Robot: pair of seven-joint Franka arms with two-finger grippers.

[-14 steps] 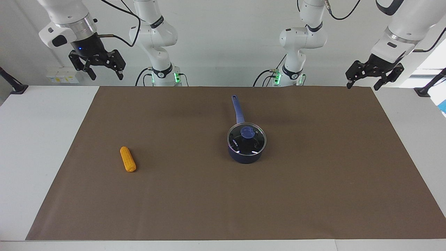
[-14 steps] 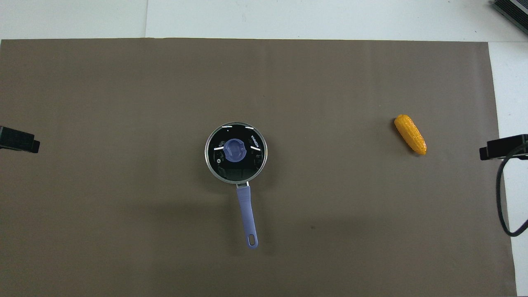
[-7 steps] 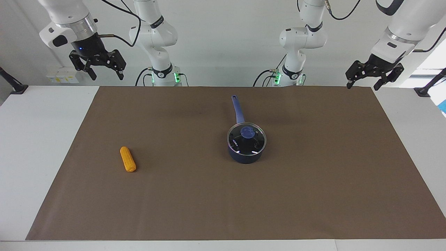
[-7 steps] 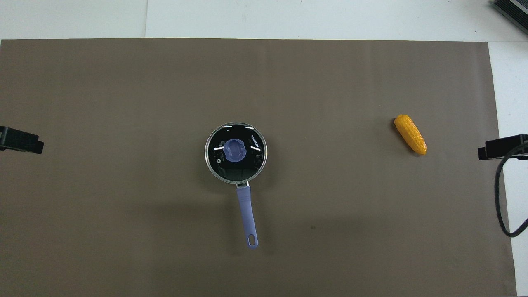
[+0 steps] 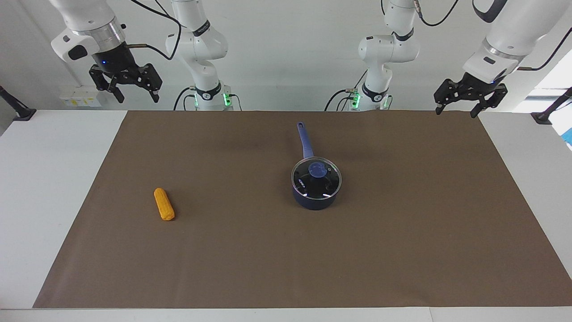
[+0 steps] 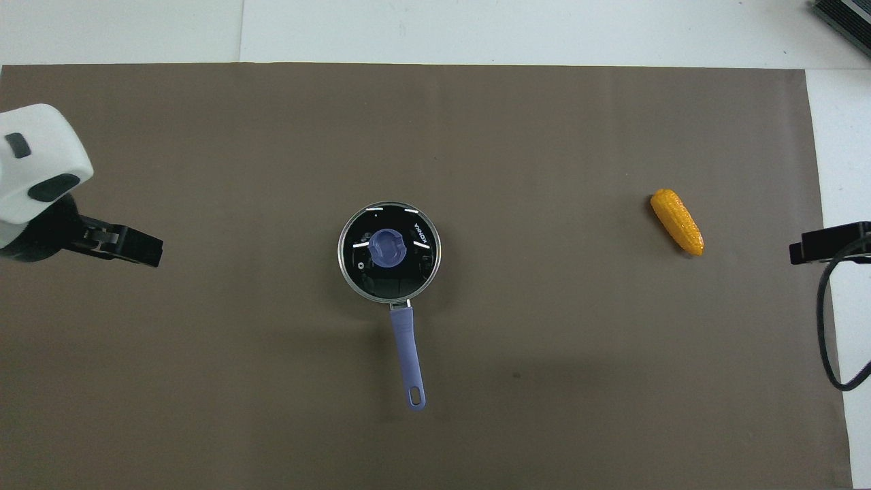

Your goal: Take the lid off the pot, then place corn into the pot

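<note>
The pot (image 5: pixel 314 200) stands mid-table on the brown mat, its long blue handle (image 5: pixel 305 141) pointing toward the robots. The lid (image 5: pixel 316 179), clear glass with a blue knob, sits shut on the pot; it also shows in the overhead view (image 6: pixel 389 250). The corn (image 5: pixel 164 204) lies on the mat toward the right arm's end, also in the overhead view (image 6: pixel 676 222). My left gripper (image 5: pixel 456 112) hangs open and empty, high over the middle of the mat's side at the left arm's end. My right gripper (image 5: pixel 137 98) waits open and empty, high over the right arm's end.
The brown mat (image 5: pixel 402 232) covers most of the white table (image 5: pixel 40 188). A black cable (image 6: pixel 827 327) loops beside the right gripper in the overhead view. A dark object (image 6: pixel 844 17) sits at the table's corner farthest from the robots.
My left gripper has moved inward over the mat toward the pot; its white wrist now shows in the overhead view. The right arm, pot, lid and corn have not moved.
</note>
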